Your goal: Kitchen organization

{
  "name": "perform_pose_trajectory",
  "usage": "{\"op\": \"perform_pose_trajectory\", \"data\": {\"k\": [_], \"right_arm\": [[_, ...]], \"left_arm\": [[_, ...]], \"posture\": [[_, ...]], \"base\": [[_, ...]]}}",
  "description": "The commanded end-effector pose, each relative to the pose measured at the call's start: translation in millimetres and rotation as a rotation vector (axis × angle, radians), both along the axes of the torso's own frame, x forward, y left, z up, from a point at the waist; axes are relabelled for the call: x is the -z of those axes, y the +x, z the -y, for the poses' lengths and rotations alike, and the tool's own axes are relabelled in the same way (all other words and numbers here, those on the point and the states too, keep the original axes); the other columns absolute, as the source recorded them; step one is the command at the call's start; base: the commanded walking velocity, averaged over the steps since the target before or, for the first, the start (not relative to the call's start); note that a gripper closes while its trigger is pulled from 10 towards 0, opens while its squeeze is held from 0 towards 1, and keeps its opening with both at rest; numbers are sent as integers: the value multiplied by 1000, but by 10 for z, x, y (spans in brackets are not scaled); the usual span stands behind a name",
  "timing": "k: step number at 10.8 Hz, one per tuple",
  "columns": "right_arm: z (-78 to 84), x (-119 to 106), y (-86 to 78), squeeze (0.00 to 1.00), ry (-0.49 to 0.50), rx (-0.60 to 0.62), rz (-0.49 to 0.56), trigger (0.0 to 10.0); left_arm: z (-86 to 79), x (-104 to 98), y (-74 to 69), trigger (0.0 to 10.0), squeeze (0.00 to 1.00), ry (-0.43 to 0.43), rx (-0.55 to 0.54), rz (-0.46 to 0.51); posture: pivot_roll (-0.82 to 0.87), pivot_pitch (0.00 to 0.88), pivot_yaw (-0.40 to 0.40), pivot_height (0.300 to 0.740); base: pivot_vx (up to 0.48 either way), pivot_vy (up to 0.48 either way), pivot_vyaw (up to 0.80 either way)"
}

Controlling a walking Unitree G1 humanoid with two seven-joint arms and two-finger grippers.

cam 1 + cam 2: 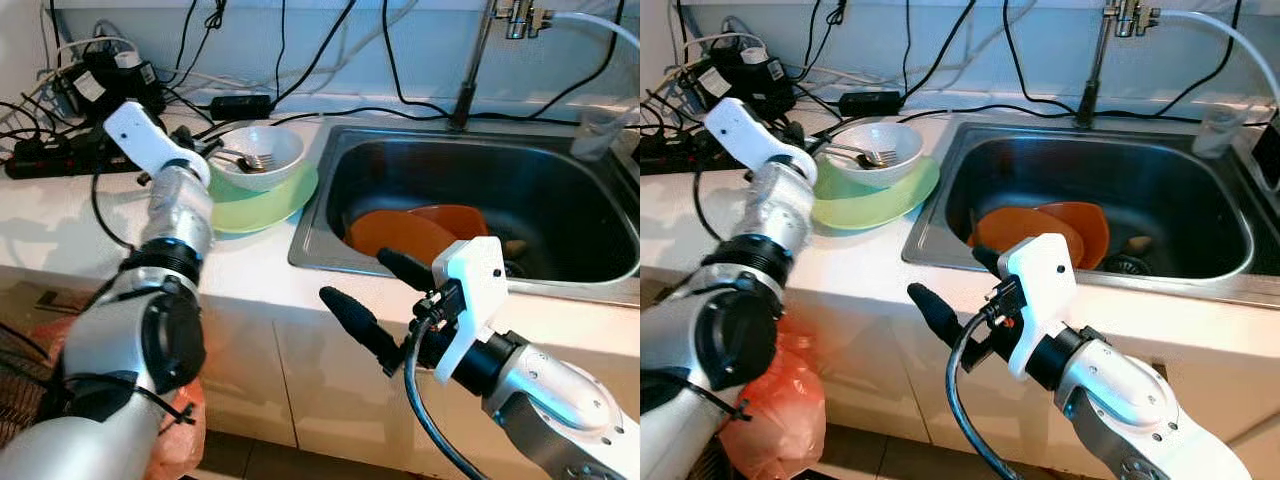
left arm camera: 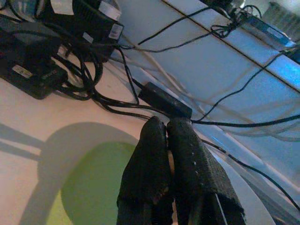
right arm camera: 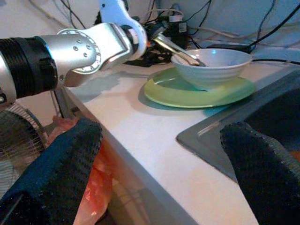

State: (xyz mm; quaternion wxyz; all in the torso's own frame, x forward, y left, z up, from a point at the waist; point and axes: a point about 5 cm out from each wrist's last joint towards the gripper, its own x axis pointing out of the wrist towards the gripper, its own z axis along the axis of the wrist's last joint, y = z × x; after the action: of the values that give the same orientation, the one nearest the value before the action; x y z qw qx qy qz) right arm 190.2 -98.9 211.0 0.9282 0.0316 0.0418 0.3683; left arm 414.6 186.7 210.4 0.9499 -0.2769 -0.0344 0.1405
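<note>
While a fork (image 1: 255,160) lies in the bowl (image 1: 262,152), 2 orange plates (image 1: 415,232) fill the sink (image 1: 560,190).

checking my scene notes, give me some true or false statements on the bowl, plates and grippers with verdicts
1. The white bowl sits on the green plate. True.
2. The bowl is empty. False: a fork lies in it.
3. The orange plates are in the sink. True.
4. The right gripper grips a plate. False: it is open, in front of the counter, holding nothing.
5. The left gripper has its fingers closed together, at the bowl's edge. True.
</note>
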Motion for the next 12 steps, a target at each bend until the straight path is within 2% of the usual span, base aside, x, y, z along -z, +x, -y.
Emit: {"op": "perform_pose_trajectory", "data": {"k": [1, 2, 3, 4, 5, 6, 7, 8, 10, 12], "right_arm": [[-26, -6, 11, 0, 8, -17, 4, 10000], [-36, -6, 26, 0, 6, -20, 9, 10000], [-41, -3, 36, 0, 4, -21, 11, 10000], [-47, -1, 41, 0, 4, -21, 12, 10000], [-51, 3, 42, 0, 4, -21, 11, 10000], [-51, 8, 40, 0, 4, -18, 12, 10000], [-50, 10, 40, 0, 4, -17, 13, 10000], [-49, 12, 41, 0, 3, -15, 14, 10000], [-50, 17, 50, 0, 2, -14, 17, 10000], [-51, 17, 54, 0, 1, -16, 19, 10000]], "left_arm": [[43, 104, -13, 0, 0, 19, 21, -46], [211, 135, -5, 2588, 0, 24, 76, -50], [280, 144, -4, 10000, 0, 43, 91, -61], [291, 145, -4, 10000, 71, 49, 93, -64], [280, 146, -4, 10000, 1000, 62, 85, -73], [261, 136, -2, 10000, 1000, 74, 77, -83], [249, 123, 1, 10000, 737, 73, 74, -80], [236, 83, 6, 10000, 1000, 78, 71, -60], [213, 76, 6, 10000, 0, 101, 41, -85], [207, 56, 9, 10000, 0, 100, 44, -74]], "posture": [[-301, 0, 83, 740], [-297, 0, 82, 740], [-293, 0, 85, 740], [-293, 0, 89, 740], [-294, 0, 92, 740], [-294, 0, 92, 740], [-296, 0, 95, 740], [-296, 0, 95, 740], [-294, 0, 96, 740], [-291, 0, 95, 740]], "base": [[0, 0, 0], [0, 0, 0], [0, 0, 0], [0, 0, 0], [0, 0, 0], [0, 0, 0], [0, 0, 0], [0, 0, 0], [0, 0, 0], [0, 0, 0]]}}
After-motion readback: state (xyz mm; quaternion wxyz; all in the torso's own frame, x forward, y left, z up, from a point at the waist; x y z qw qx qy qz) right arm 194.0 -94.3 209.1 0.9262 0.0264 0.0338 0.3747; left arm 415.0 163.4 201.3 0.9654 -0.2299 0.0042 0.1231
